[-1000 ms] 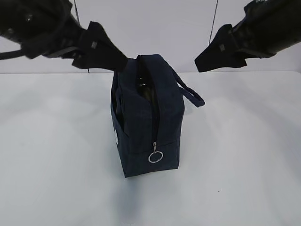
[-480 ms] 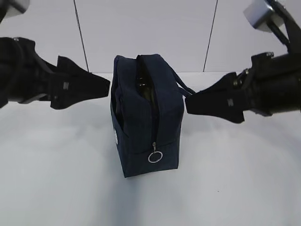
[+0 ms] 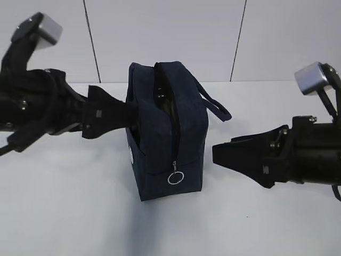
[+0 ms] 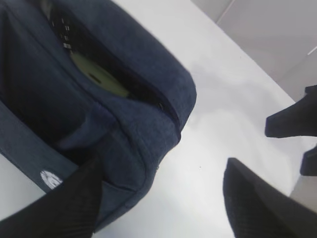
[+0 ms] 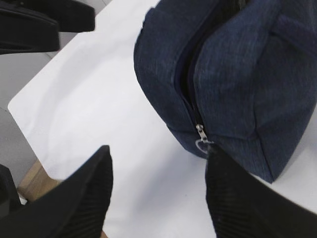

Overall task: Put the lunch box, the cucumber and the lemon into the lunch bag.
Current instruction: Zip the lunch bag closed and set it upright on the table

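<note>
— Standing upright mid-table point(image 3: 64, 213), lunch bag point(image 3: 165, 138), zipper parted along the top, ring pull point(image 3: 176, 178) hanging at the near end.
— And inside?
— Pale green lid of the lunch box point(image 4: 99, 79) showing through the gap.
— Grippers?
— Left gripper point(image 3: 123, 114) spread, fingertips against the bag's side; right gripper point(image 3: 224, 154) spread too — low beside the bag, gripping nothing.
</note>
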Controlling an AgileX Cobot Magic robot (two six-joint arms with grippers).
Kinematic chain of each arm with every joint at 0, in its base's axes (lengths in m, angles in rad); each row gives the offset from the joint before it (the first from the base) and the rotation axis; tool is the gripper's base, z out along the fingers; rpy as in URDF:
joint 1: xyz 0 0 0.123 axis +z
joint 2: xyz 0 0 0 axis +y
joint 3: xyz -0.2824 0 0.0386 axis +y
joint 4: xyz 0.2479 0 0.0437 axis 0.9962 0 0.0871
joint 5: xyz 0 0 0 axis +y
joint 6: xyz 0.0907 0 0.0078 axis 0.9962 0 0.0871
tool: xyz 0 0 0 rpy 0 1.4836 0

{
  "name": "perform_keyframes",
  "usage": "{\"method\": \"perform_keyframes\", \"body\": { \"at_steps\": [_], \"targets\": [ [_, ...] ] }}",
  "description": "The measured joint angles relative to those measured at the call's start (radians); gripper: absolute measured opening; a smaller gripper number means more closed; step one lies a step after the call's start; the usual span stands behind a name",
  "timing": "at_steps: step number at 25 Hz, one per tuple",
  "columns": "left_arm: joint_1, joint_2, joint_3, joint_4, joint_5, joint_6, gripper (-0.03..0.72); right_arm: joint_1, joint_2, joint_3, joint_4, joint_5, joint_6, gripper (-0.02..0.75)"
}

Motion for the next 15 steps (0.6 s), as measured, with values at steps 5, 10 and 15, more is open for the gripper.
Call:
{"method": "perform_keyframes", "body": {
  "at_steps": [5, 10, 15],
  "targets": [
    [0.000, 0.102, 0.000, -0.120, 0.051, 0.041, 0.552, 0.000, 0.000, 0.031, 0.011, 0.000, -0.043, 0.452],
    [-0.002, 0.131, 0.000, -0.173, 0.051, 0.056, 0.552, 0.000, 0.000, 0.034, 0.012, -0.001, -0.080, 0.452],
    [-0.002, 0.168, 0.000, -0.249, 0.049, 0.057, 0.548, 0.000, 0.000, 0.034, 0.013, -0.002, -0.097, 0.452]
  ]
}}
